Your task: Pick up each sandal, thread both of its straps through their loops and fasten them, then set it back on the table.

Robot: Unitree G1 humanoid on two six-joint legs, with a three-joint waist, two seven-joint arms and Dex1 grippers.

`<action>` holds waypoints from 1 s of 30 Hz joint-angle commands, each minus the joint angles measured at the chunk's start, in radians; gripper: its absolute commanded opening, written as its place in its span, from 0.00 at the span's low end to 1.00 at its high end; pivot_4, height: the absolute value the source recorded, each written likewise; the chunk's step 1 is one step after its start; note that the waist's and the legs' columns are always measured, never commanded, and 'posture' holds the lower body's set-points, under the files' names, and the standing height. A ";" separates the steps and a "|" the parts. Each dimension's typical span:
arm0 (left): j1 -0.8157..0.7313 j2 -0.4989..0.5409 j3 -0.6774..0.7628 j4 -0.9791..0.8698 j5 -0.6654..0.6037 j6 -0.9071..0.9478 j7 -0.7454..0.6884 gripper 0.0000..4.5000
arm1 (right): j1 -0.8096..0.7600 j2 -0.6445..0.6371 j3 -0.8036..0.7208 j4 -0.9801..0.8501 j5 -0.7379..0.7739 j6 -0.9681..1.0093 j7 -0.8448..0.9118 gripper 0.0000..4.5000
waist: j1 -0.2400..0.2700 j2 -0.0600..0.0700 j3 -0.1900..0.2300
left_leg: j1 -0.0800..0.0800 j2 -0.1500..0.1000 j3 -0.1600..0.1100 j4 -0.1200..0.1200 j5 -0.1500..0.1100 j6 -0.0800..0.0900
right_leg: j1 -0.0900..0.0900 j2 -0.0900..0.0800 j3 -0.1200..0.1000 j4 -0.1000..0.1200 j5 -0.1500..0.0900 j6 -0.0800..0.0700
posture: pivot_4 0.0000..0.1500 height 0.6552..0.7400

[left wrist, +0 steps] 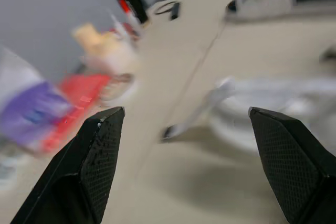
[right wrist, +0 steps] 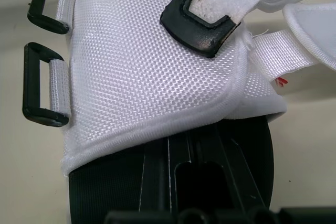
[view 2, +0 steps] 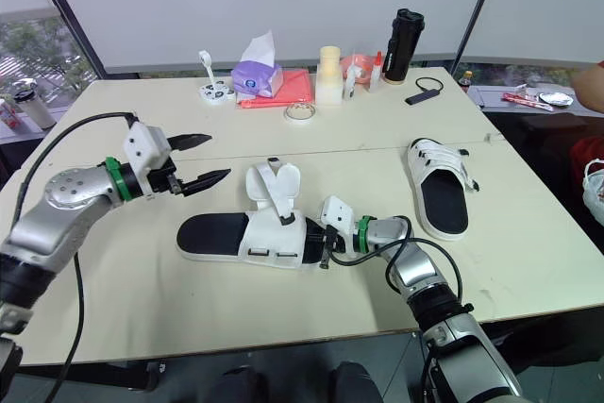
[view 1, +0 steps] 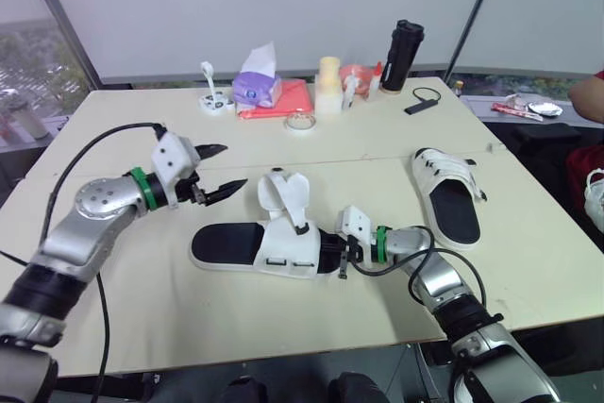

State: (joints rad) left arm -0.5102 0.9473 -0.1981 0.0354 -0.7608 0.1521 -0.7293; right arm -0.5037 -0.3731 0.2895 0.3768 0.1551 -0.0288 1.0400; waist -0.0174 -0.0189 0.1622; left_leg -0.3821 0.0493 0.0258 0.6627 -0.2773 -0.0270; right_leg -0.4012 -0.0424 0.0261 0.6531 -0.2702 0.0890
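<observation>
A white sandal with a black sole (view 1: 264,244) lies flat at mid-table, its two straps (view 1: 283,191) undone and standing up. My right gripper (view 1: 340,258) is at its right end, shut, its fingers tucked under the white upper. The right wrist view shows the white upper (right wrist: 157,72), two empty black loops (right wrist: 39,85) and a black-tipped strap (right wrist: 202,22). Just left of the straps, my left gripper (view 1: 219,173) hovers above the table, open and holding nothing; its fingers (left wrist: 89,166) stand wide apart. A second white sandal (view 1: 451,193) lies to the right.
Along the far edge stand a purple tissue pack (view 1: 257,82), a red folder (view 1: 283,101), a tape roll (view 1: 301,122), a pale cup stack (view 1: 328,85) and a black bottle (view 1: 403,56). A black device (view 1: 422,101) lies nearby. A person's arm (view 1: 590,101) shows at far right.
</observation>
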 commanded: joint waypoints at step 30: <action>-0.098 -0.429 0.148 -0.078 -0.222 0.852 0.250 0.87 | 0.037 0.029 0.023 0.058 -0.073 0.048 -0.065 0.00 | -0.003 -0.001 0.000 | 0.009 0.000 -0.002 -0.003 0.000 0.000 | 0.009 0.002 0.000 -0.003 -0.003 -0.005 | 1.00 0.99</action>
State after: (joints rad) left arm -0.5834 0.5271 -0.0632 -0.0363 -1.0060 1.0295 -0.4575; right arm -0.4952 -0.3515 0.2848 0.3809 0.1405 -0.0267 1.0047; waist -0.0204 -0.0200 0.1622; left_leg -0.3728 0.0488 0.0234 0.6600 -0.2775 -0.0271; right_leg -0.3920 -0.0408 0.0262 0.6495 -0.2729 0.0844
